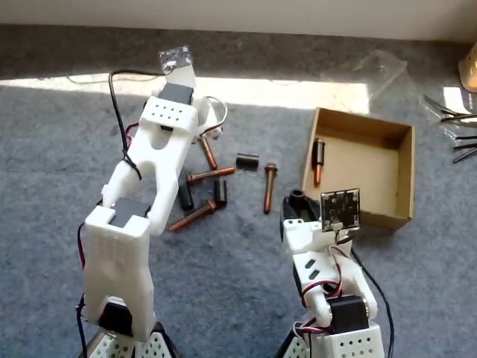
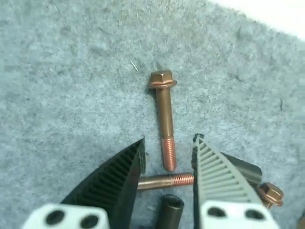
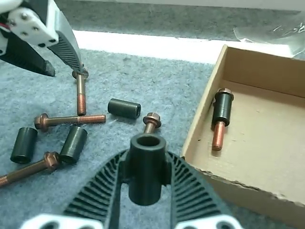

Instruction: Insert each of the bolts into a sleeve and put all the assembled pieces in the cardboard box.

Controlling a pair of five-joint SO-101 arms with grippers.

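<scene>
the gripped sleeve (image 3: 147, 167) hides most of a bolt (image 3: 152, 120), and the cardboard box (image 3: 257, 71) is cut off

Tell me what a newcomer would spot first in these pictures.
The right gripper clamps a black sleeve beside the cardboard box, where one assembled bolt and sleeve already lies. The left gripper hangs open over loose copper bolts and sleeves on the grey carpet.
</scene>
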